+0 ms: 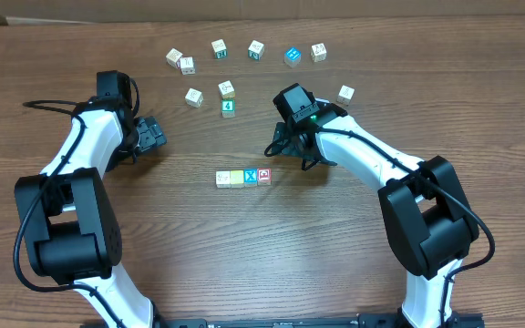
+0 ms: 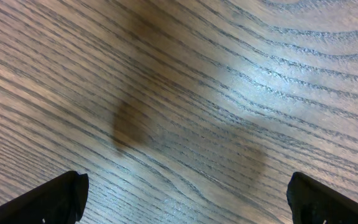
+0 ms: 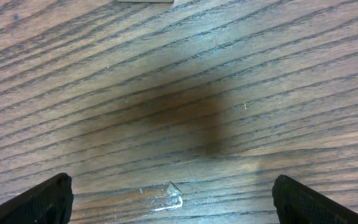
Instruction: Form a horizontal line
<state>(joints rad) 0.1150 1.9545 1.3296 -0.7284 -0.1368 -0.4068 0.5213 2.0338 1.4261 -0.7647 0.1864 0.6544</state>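
four cubes of the task: white cube (image 1: pixel 222 179), pale yellow cube (image 1: pixel 236 179), blue cube with white x (image 1: pixel 251 177), red-faced cube (image 1: pixel 264 176); they sit side by side and touching, near the middle of the surface (image 1: pixel 335 264).
line state: by my judgement the horizontal line (image 1: pixel 243 178) looks already formed, quite straight, with only a slight rise toward the red end.
left claw (image 1: pixel 156 135): spread wide, holding nothing, well apart from the line on its left side; its own camera shows only bare wood between the fingers.
right claw (image 3: pixel 171 194): spread wide, holding nothing, over bare wood near the red end of the line, a little behind it.
other cubes: several loose cubes (image 1: pixel 227 89) lie scattered at the far side, among them a green one (image 1: pixel 228 107) and a blue one (image 1: pixel 292 56); all apart from the line.
weight and stiffness: i judge each cube light and rigid; it should not deform under a grip.
slip: the flat faces may slide or twist on the wood if a finger pushes from one side only.
where to take hold: from above, on the front and back faces, because the neighbours touch the left and right faces and leave no gap there.
risk: a nudge to one cube probably moves its neighbours and bends the line.
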